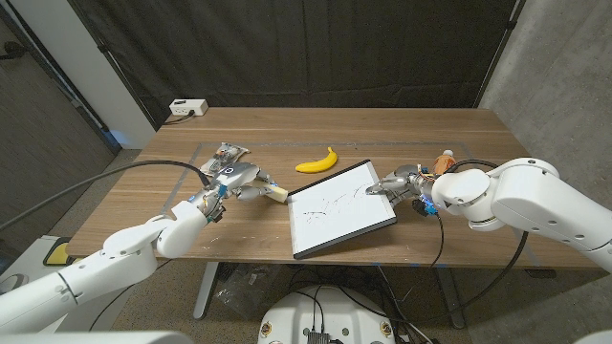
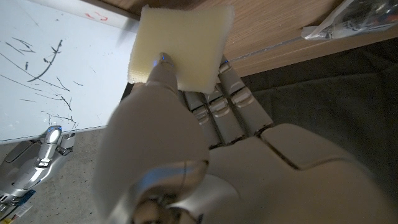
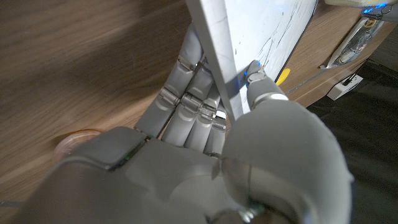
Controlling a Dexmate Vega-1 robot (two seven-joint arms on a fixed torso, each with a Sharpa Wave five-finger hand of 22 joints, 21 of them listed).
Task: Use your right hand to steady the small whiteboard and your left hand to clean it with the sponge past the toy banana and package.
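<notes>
Sponge (image 2: 180, 46) sits pinched between thumb and fingers of your left hand (image 1: 232, 179), just off the whiteboard's (image 1: 339, 207) edge, with the package (image 1: 229, 153) just beyond your knuckles. Your right hand (image 1: 400, 182) clamps the board's opposite edge, thumb on the scribbled face, and the toy banana (image 1: 317, 162) lies past the board, between both hands.

Left arm reaches in from the near left corner, forearm angled toward table centre. Left hand (image 1: 232, 179) grips the sponge (image 1: 276, 194) between thumb and fingers; in the left wrist view thumb lies across its face, fingers behind. Right arm comes in from the right, elbow bent, forearm pointing left. Right hand (image 1: 400, 182) pinches the right edge of the whiteboard (image 1: 341, 207), thumb on top, fingers underneath, per right wrist view
</notes>
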